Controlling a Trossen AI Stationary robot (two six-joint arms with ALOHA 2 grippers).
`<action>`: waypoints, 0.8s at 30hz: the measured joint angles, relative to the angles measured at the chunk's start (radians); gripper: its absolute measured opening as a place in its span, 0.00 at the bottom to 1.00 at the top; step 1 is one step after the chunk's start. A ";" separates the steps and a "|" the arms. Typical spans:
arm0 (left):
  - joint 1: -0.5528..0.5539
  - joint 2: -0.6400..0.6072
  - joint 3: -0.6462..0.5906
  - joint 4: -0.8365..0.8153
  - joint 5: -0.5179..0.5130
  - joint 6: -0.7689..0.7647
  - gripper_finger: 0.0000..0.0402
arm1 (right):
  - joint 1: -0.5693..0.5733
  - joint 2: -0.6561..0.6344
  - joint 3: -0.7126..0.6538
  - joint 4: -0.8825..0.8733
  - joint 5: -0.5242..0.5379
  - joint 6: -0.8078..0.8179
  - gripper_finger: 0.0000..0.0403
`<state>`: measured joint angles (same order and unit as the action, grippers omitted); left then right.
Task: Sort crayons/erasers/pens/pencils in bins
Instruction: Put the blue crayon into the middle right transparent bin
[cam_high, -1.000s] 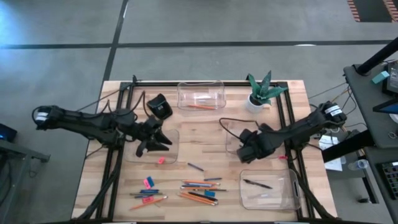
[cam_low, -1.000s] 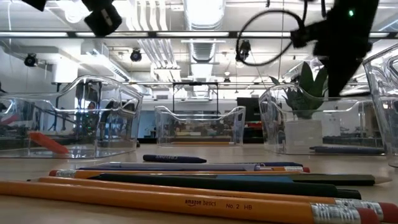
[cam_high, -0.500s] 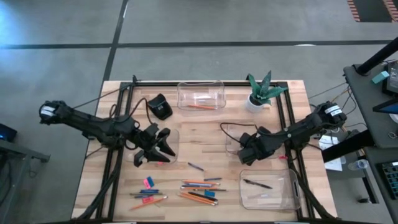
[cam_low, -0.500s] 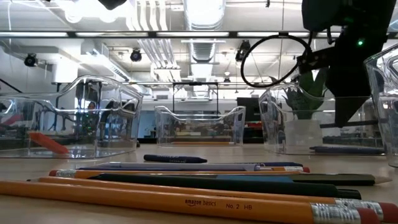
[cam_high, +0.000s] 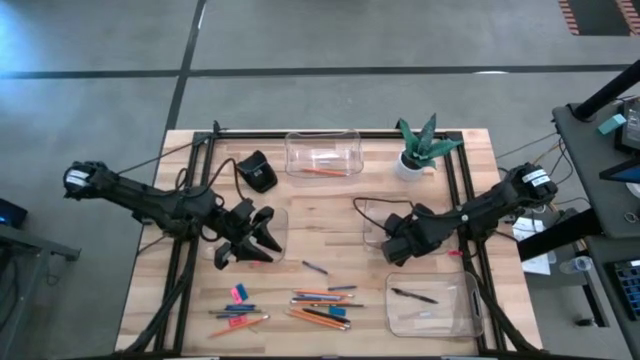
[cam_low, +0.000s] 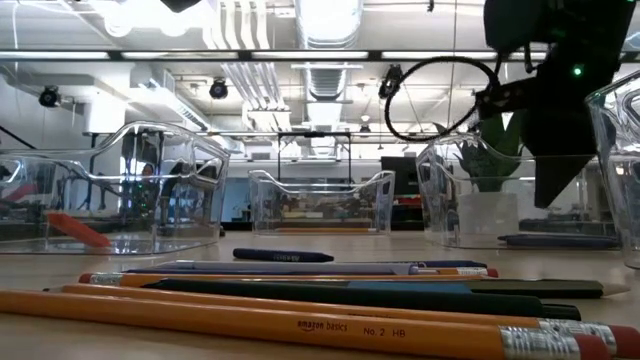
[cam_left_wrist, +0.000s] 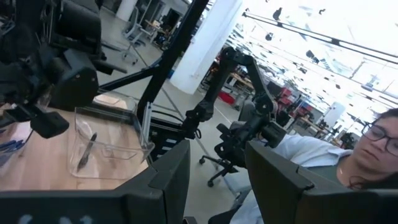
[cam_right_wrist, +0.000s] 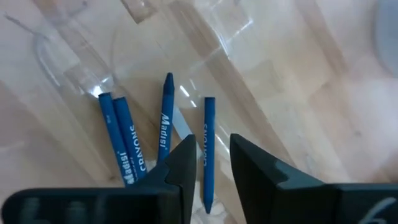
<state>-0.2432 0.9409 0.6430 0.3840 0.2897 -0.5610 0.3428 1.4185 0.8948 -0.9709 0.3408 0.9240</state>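
My right gripper (cam_high: 392, 248) hangs open over the mid-right clear bin (cam_high: 372, 215), fingers pointing down. Its wrist view (cam_right_wrist: 211, 171) shows several blue crayons (cam_right_wrist: 166, 121) lying on the bin floor, one (cam_right_wrist: 209, 124) running under the gap between the fingers. My left gripper (cam_high: 247, 248) is open and empty over the left clear bin (cam_high: 280, 222). Its wrist view (cam_left_wrist: 214, 174) looks out across the room at a tilt. Orange pencils (cam_high: 318, 296), dark pens (cam_high: 325, 313), a loose crayon (cam_high: 315, 268) and pink erasers (cam_high: 238, 293) lie on the table's near part.
The far bin (cam_high: 322, 153) holds an orange pencil, and the near-right bin (cam_high: 430, 305) holds a pen (cam_high: 413, 295). A black lump (cam_high: 258, 172) and a potted plant (cam_high: 420, 150) stand at the back. A person (cam_left_wrist: 367, 155) sits beyond the table's right side.
My left gripper has gone a little toward the table's near edge over the left bin, then kept still. My right gripper has sunk a little toward the crayon bin.
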 joint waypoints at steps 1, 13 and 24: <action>0.000 0.000 0.000 0.000 0.000 0.000 0.35 | -0.001 -0.002 0.022 -0.026 0.000 0.000 0.24; -0.016 0.000 -0.010 -0.035 0.001 0.002 0.35 | 0.030 0.019 0.297 0.281 0.142 -0.171 0.29; -0.080 0.000 -0.011 -0.149 0.004 0.001 0.35 | 0.052 0.320 0.429 0.608 0.115 -0.390 0.29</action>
<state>-0.3233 0.9413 0.6323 0.2351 0.2939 -0.5596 0.3946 1.7384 1.3242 -0.3630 0.4557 0.5343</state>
